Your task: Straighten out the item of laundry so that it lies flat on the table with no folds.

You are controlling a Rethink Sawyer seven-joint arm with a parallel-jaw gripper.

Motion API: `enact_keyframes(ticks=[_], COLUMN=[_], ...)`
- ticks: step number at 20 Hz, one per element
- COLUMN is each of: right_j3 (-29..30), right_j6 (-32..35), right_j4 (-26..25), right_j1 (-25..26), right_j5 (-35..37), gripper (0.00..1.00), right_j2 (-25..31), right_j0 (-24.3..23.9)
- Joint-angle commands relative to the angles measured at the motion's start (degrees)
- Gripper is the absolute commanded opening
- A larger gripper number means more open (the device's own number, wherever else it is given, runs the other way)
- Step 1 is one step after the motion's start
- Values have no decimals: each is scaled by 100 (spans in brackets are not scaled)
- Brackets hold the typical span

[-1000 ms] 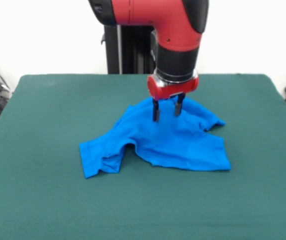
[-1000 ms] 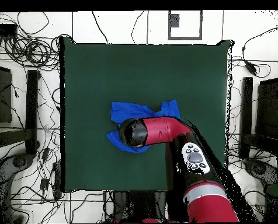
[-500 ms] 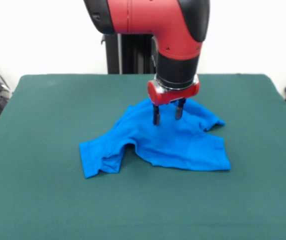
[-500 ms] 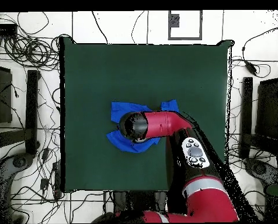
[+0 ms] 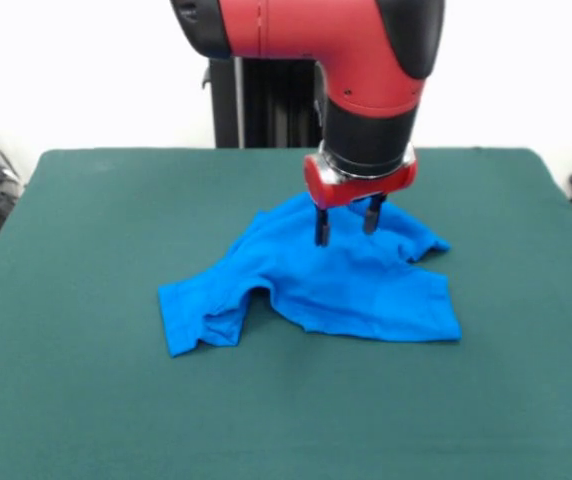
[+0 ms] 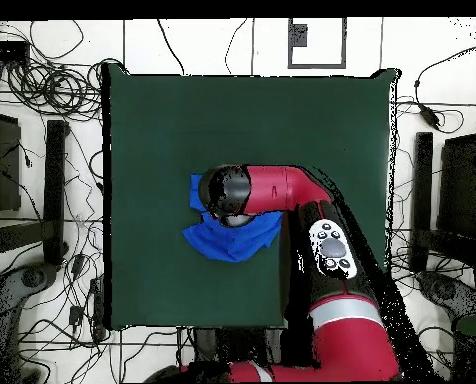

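The end effector [image 5: 349, 227] hangs over the far part of the blue T-shirt [image 5: 316, 280], its two dark fingers [image 5: 321, 226] pointing straight down and standing apart with a clear gap between them. Nothing is held between them; whether the tips are in actual contact with the raised fabric cannot be judged. The T-shirt lies crumpled near the middle of the green counter [image 5: 86, 400], humped under the end effector, with one sleeve spread toward the near left and a flatter panel at the near right. From overhead, the red arm [image 6: 282, 190] covers much of the shirt.
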Motion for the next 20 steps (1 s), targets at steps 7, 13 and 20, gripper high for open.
enact_keyframes(ticks=[7, 13, 20], right_j3=[-632, -633, -725], right_j6=[710, 780, 805], right_j4=[374, 258, 248], right_j1=[237, 538, 691], right_j5=[506, 45, -160], gripper=[100, 100, 100], right_j2=[340, 273, 278], right_j0=[366, 394, 376])
